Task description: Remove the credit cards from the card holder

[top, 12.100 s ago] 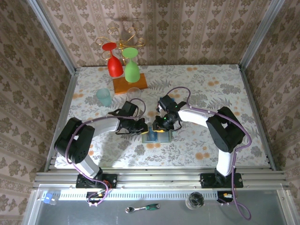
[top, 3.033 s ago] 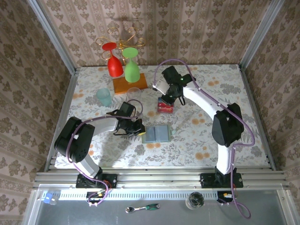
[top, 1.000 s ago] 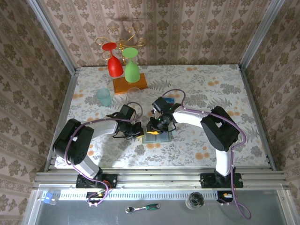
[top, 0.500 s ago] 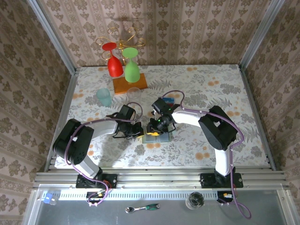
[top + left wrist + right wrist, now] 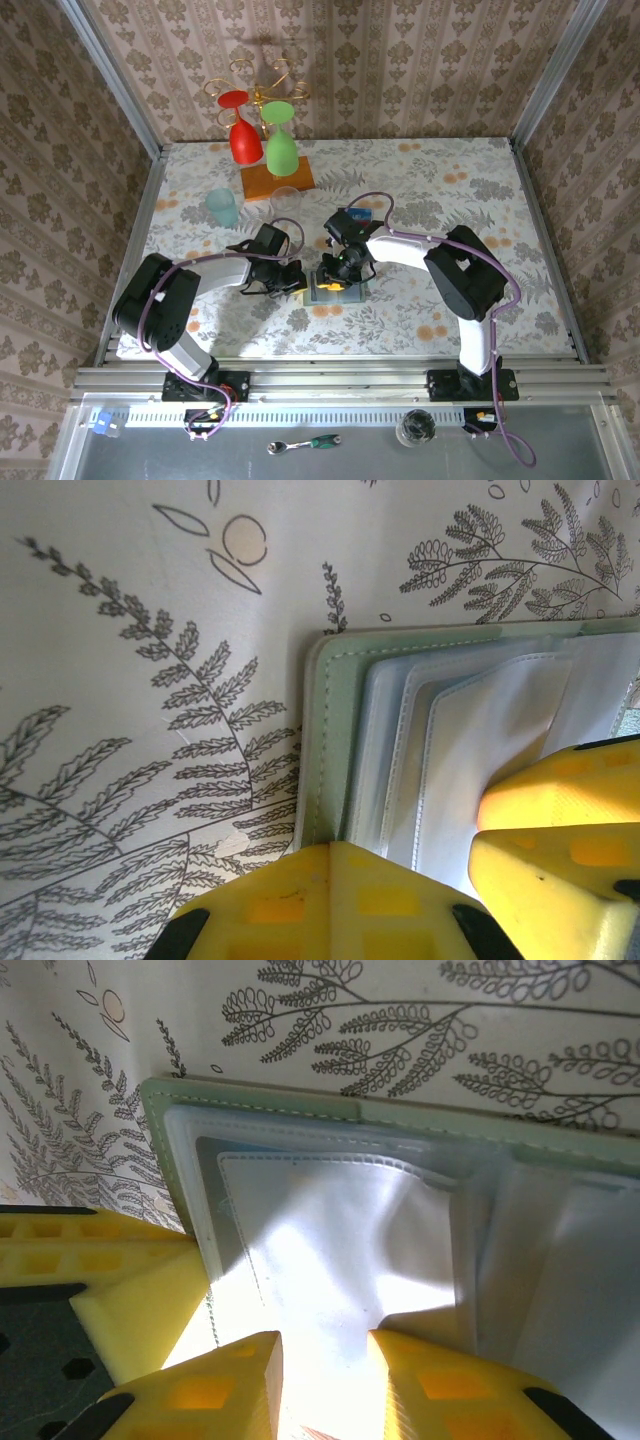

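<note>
the right claw [image 5: 334, 275] is back from the middle of the bench [image 5: 450, 180] at the card holder [image 5: 322, 740], slightly spread, the left claw [image 5: 297, 280] pressed together and pinning it; some credit cards [image 5: 360, 213] are out, perhaps more remain inside.

Card holder [image 5: 322, 740] on table [image 5: 450, 200], rack [image 5: 277, 180] behind.

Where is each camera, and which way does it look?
Top external: high behind the bases, looking down on the table; left arm and right arm show.
Left wrist: on that arm, looking down at the card holder corner; yellow fingers show.
Right wrist: on its arm, looking down into the holder's pockets; yellow fingers show.
Both wrist views share the card holder.
</note>
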You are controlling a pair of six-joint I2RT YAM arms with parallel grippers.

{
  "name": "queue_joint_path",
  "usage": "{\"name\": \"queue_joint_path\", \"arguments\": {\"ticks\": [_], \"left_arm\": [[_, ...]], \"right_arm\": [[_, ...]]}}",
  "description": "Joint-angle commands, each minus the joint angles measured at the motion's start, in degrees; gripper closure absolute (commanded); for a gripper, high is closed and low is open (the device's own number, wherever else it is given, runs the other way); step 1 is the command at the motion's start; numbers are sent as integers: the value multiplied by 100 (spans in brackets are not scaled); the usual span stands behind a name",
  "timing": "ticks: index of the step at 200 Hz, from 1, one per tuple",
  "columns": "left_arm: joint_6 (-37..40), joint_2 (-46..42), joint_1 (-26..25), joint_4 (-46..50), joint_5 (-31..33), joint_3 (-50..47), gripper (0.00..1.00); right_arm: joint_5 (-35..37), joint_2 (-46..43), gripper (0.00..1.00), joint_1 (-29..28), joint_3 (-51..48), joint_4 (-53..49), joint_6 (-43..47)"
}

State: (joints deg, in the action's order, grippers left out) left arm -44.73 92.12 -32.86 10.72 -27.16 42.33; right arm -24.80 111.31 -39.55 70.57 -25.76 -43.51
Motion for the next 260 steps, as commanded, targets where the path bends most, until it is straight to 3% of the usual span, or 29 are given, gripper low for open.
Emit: {"name": "queue_joint_path", "arguments": {"ticks": [1, 160, 260], "left_arm": [[97, 84, 52, 79, -26, -78, 100], [142, -520, 96, 214, 277, 47, 100], [-306, -465, 43, -841, -217, -141, 99]], "right_arm": [[289, -155, 70, 28, 24, -313, 45], [-605, -410, 73, 350, -1021, 1404, -325], [-891, -398, 73, 446, -1282, 1875, -429]]}}
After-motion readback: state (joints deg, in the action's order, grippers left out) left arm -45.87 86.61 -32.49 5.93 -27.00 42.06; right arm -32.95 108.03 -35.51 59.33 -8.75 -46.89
